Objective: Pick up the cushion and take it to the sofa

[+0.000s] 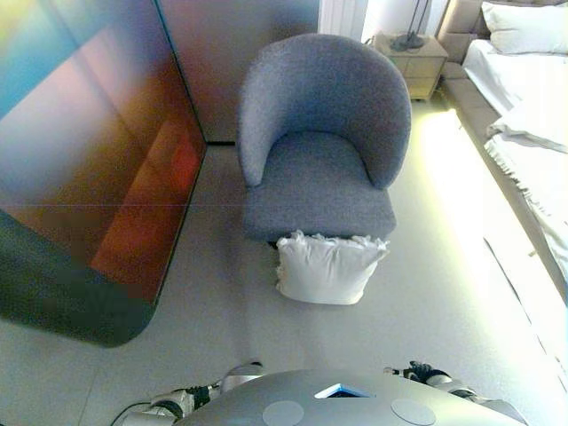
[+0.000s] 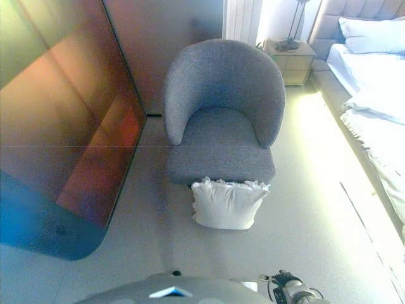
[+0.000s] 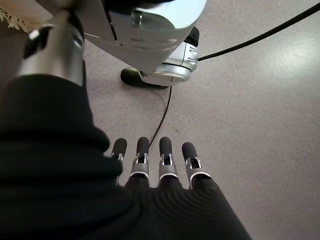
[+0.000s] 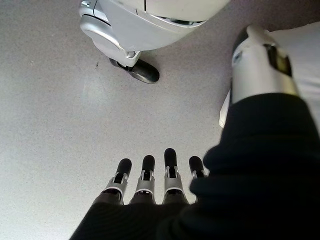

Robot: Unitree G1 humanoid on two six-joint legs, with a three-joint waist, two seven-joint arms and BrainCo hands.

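A white cushion [image 1: 326, 269] with a frilled top edge stands on the floor, leaning against the front of the grey armchair [image 1: 319, 151]. The armchair's seat is bare. My left hand [image 3: 166, 160] hangs at my side over the floor, fingers straight, holding nothing. My right hand [image 4: 147, 180] also hangs low with straight fingers and is empty. In the right wrist view a part of the cushion [image 4: 305, 40] shows past the thumb. Both hands are well short of the cushion.
A large dark glossy panel [image 1: 89, 177] fills the left side. A bed [image 1: 532, 115] with white bedding runs along the right. A bedside table [image 1: 413, 58] with a lamp stands behind the armchair. Grey floor [image 1: 222, 311] lies between me and the cushion.
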